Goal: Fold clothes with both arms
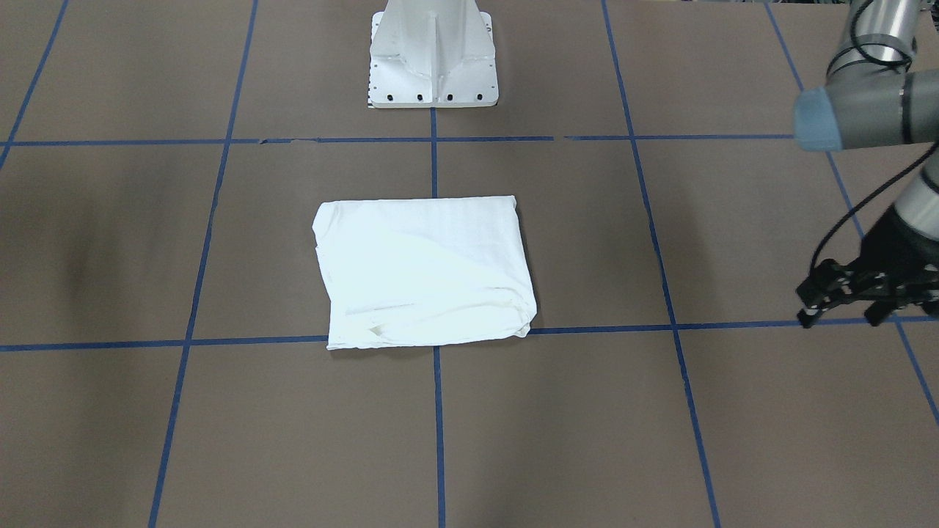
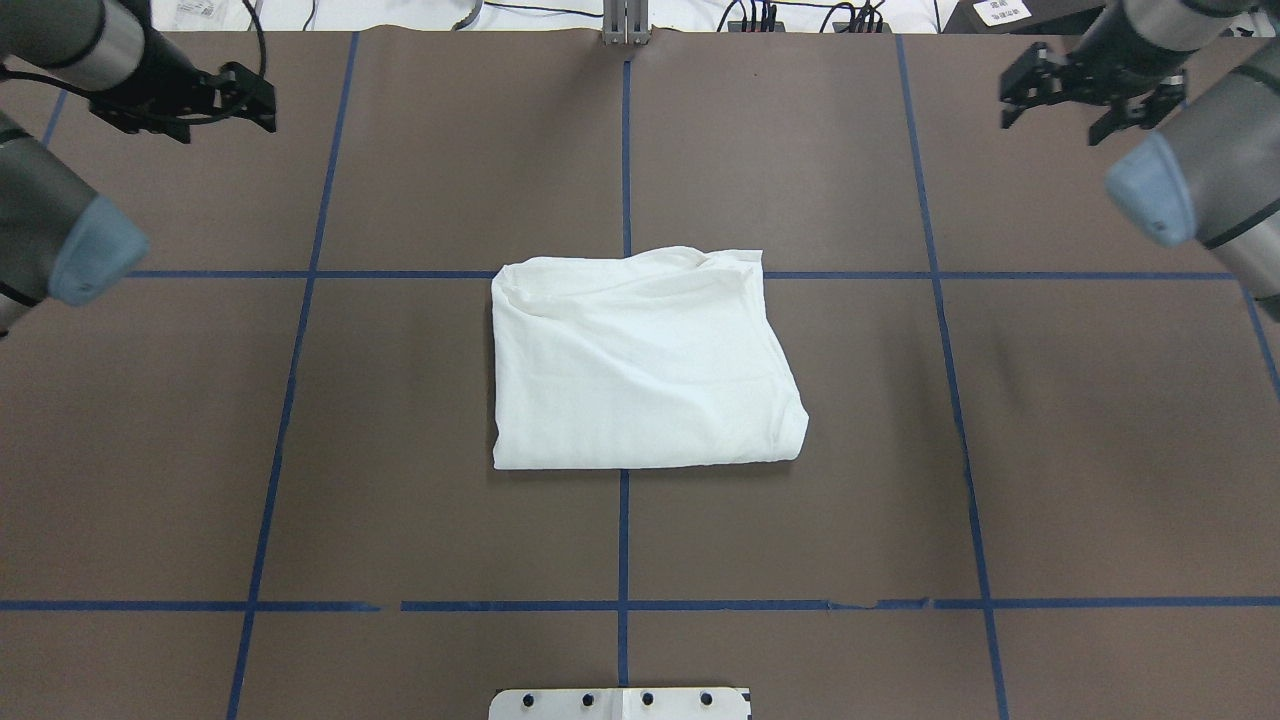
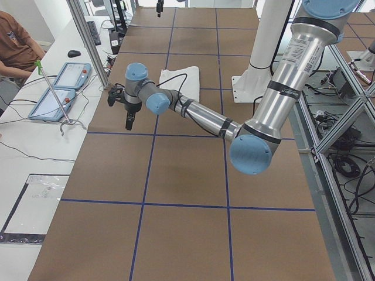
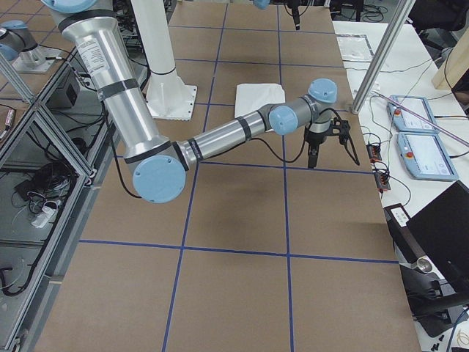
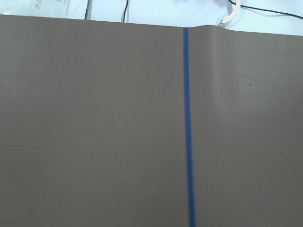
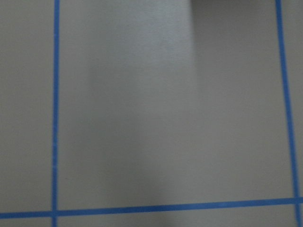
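Folded white shirt point(image 2: 640, 365) lies in the middle of the table point(image 2: 400, 450) (plain side up). Left gripper point(image 1: 842, 317) and right gripper point(image 2: 1055, 120) hover near the table's far edge, fingers spread, both empty.

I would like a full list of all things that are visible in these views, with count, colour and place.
T-shirt: one, white, folded, table's middle.
table: one, brown with blue tape lines.
pedestal base: one, white, table's edge on the robot's side.
tablets: two, light blue, white bench on the operators' side.
person: one, brown sleeve, at that bench.
left arm, right arm: two, silver-grey with light blue caps, one on each side.
left hand: one, black, open and empty, over the far left corner.
right hand: one, black, open and empty, over the far right corner.
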Robot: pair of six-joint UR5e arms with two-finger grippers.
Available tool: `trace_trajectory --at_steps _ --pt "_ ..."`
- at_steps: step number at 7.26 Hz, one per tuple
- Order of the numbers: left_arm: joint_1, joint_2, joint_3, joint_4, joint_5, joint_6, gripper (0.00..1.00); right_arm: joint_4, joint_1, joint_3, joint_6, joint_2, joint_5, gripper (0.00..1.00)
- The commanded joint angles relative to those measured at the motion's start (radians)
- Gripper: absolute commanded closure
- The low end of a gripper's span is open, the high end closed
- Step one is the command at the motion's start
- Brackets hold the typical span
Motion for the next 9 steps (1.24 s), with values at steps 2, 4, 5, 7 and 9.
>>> trace_trajectory --at_steps 2,4,5,7,9 --pt "-0.224 0.196 -0.011 -0.005 -0.055 0.578 0.00 -0.006 0.161 0.011 -0.415 -0.203 0.036 0.00" --pt "-0.272 0.291 -0.022 -0.022 -0.055 0.730 0.00 -0.034 0.194 0.025 -0.486 -0.266 0.045 0.00" --pt "-0.269 0.300 -0.011 -0.089 -0.047 0.719 0.00 -0.031 0.195 0.051 -0.486 -0.287 0.043 0.00" --pt "-0.271 0.348 -0.011 -0.105 -0.044 0.731 0.00 -0.028 0.182 0.056 -0.483 -0.329 0.042 0.00" --pt "-0.276 0.348 -0.008 -0.044 -0.050 0.724 0.00 -0.040 0.182 0.063 -0.477 -0.328 0.057 0.00"
